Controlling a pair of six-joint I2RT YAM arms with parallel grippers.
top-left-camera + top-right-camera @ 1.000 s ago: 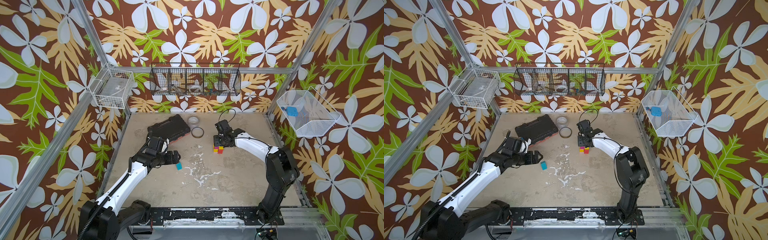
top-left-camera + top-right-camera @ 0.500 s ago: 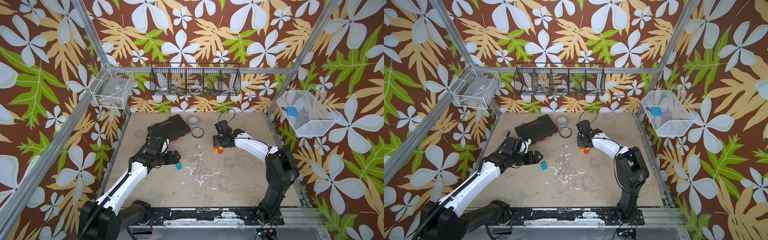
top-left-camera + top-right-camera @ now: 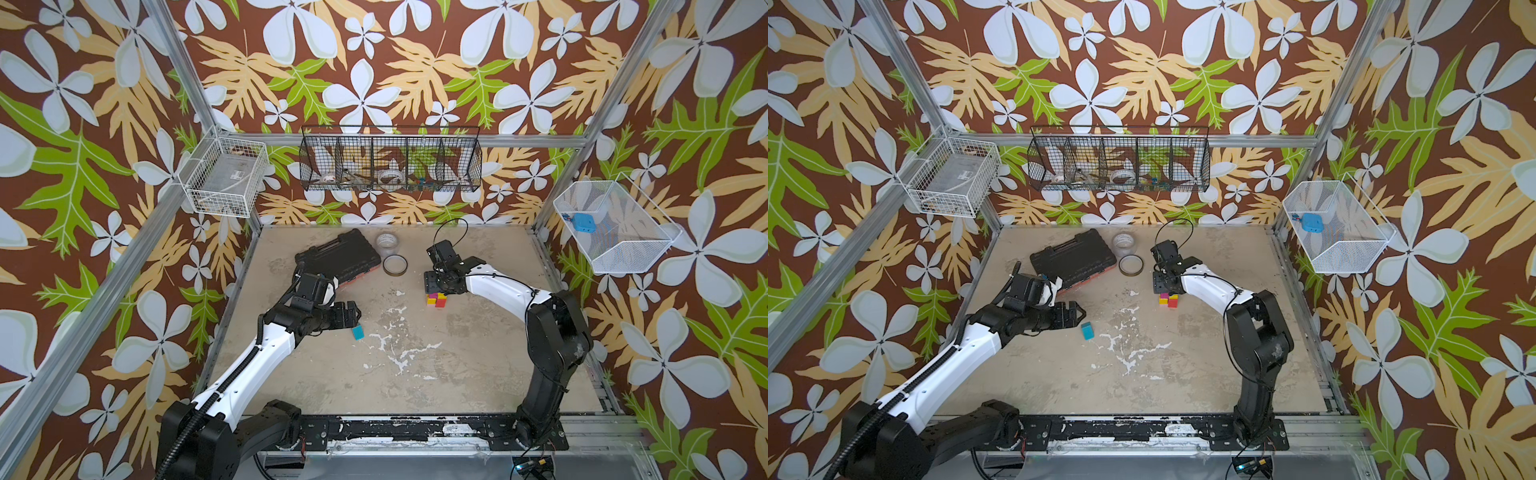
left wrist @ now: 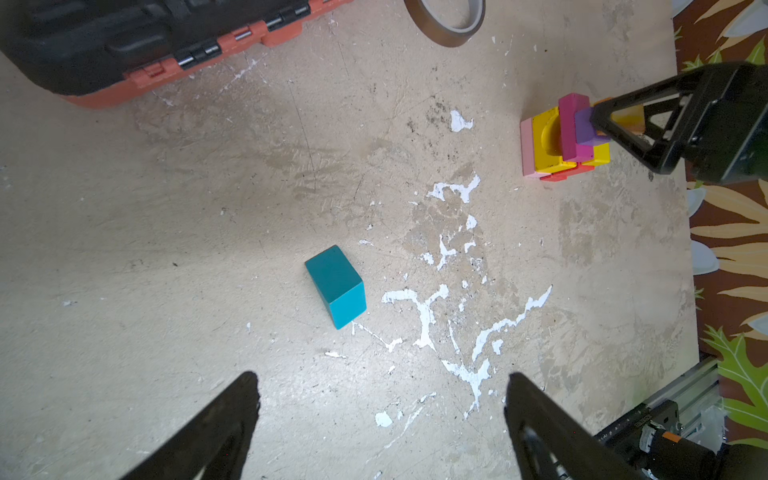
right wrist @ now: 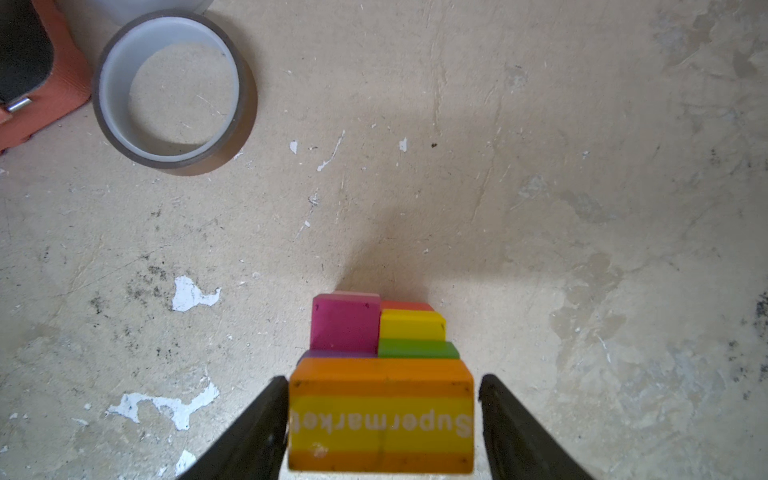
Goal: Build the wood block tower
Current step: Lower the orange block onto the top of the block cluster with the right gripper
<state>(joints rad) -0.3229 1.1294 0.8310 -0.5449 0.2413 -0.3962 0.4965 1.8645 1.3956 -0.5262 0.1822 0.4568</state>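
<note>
Orange block (image 5: 381, 415) (the one lettered "Supermarket") sits atop the tower (image 3: 436, 300), resting on a purple cube (image 5: 316, 354) and a green cube (image 5: 417, 349), right of the middle of the table (image 3: 415, 374). Right gripper (image 5: 383, 377) flanks it with jaws part-open. A sliver of gap shows on one side, so I judge it grips nothing and the step in hand is placing this block. Left gripper (image 4: 382, 374) stands wide open and empty, with the teal block (image 4: 336, 286) lying on the table just ahead of its fingers, well apart from the tower. Next, the right arm needs a straight lift clear without nudging the stack. The left must straddle the teal block squarely, then close.
</note>
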